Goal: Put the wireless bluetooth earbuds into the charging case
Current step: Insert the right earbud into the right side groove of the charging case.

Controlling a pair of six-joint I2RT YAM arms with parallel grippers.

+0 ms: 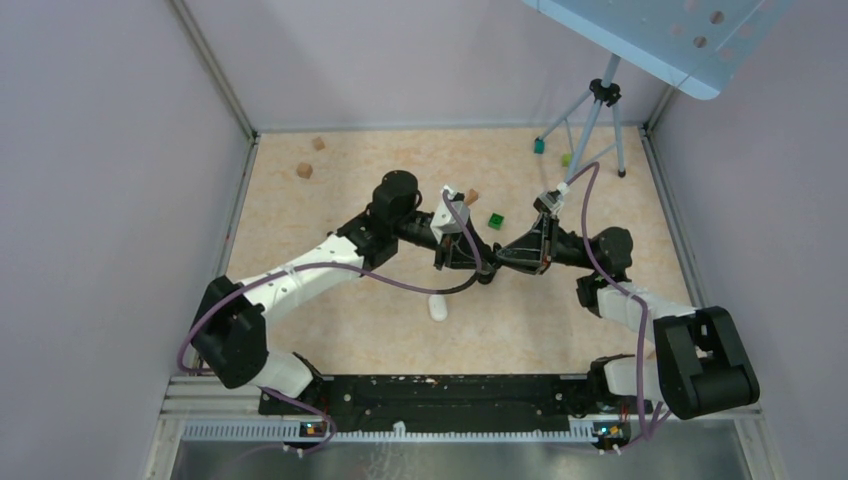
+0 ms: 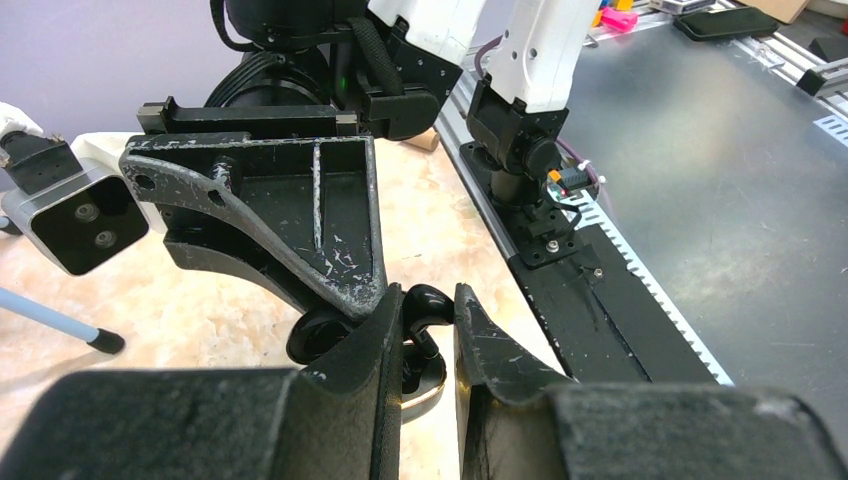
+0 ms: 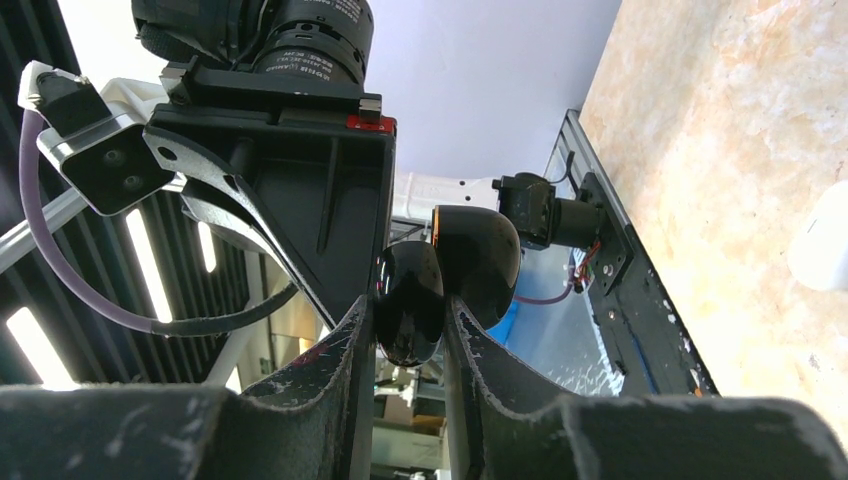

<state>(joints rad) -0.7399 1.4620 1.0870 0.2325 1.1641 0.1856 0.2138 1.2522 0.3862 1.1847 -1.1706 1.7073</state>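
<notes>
Here, over the middle of the bench [image 1: 300, 225], the right fingers [image 3: 340, 360] pinch a glossy, rounded black charging case [image 3: 410, 300]; the left fingers [image 2: 370, 340] narrowly clamp a curved black earbud [image 2: 428, 303] beside it.

The earbud [image 3: 408, 295] is moulded black plastic with a smooth, high-gloss shell that mirrors its surroundings. The fingers [image 3: 330, 370] of the right claw [image 3: 410, 325] and of the left claw [image 2: 428, 320] are matt black plastic, rough-grained, with white scuffs and scratches along the edges. The desk [image 1: 520, 330] is a smooth beige surface with a marbled pattern. The charging case [image 1: 438, 307] is glossy black plastic. The cable [image 3: 30, 200] has a purple satin sheath.
</notes>
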